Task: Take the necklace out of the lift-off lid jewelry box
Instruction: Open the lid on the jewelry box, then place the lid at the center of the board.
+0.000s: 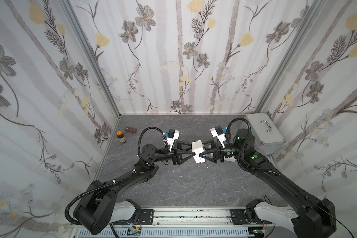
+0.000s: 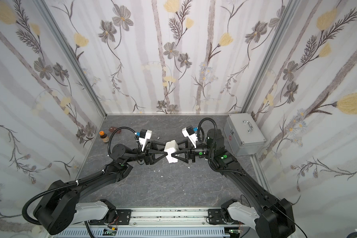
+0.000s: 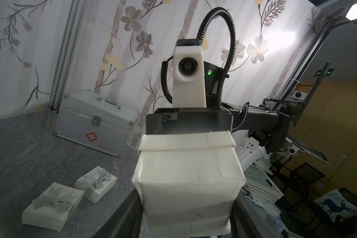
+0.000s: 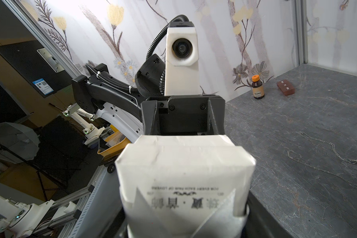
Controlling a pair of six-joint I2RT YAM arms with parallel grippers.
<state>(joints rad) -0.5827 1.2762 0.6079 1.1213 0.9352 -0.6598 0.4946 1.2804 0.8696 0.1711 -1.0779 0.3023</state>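
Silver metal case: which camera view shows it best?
The left wrist view: the silver metal case shows its front, latch and red emblem. Both top views see mainly its lid; the right wrist view misses it.

— What colour are the arms [image 1: 130, 177]?
— Mostly black, with white base links [image 1: 124, 210] and white wrist camera housings [image 3: 188, 68].
— Cables?
— Ribbed black hoses [image 1: 141, 136] looping at each wrist, cinched with white ties [image 1: 114, 182]; green lights [image 1: 228, 153] on joints.
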